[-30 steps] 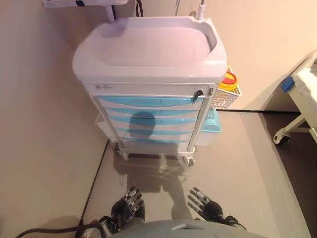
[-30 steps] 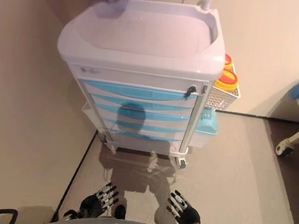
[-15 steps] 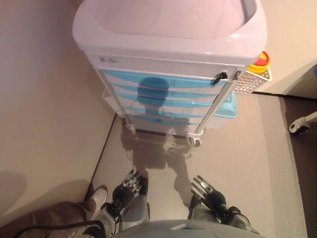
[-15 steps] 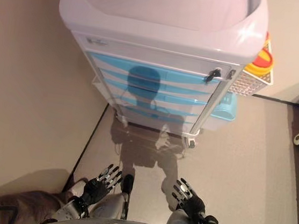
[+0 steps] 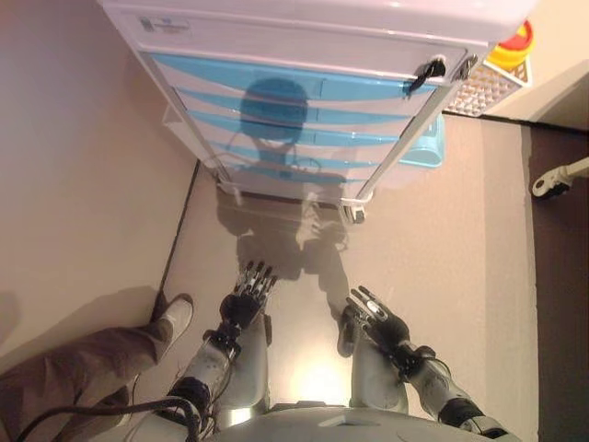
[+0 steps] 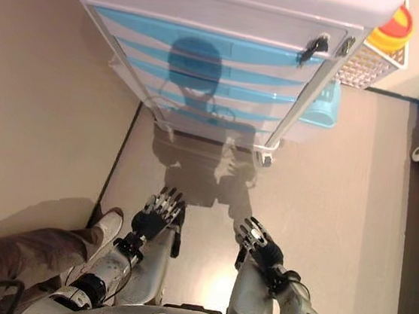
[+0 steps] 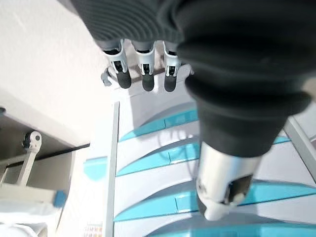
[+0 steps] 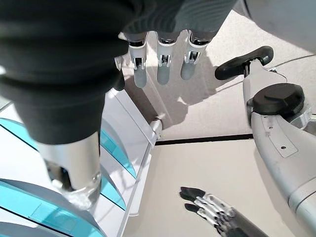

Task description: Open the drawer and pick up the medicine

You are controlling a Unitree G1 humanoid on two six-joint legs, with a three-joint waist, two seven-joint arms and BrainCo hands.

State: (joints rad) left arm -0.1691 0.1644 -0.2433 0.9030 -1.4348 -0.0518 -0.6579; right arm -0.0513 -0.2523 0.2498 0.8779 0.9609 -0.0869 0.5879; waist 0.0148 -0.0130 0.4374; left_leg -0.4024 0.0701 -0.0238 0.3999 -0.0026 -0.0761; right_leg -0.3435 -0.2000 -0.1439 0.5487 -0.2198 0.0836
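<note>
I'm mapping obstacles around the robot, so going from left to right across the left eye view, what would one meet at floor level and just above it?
Person's trouser leg → person's shoe → left hand → right hand → blue bin → white wire basket → caster wheel.

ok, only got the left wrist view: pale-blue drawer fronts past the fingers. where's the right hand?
Observer: Right hand hangs open, low over the floor, well short of the white trolley.
Operator: anyone nearby?
Observer: Yes, a person's brown-trousered leg and pale shoe, on the floor beside the open left hand.
Operator: lock on the trolley?
Observer: A dark key sits in the white strip above the top blue drawer.
</note>
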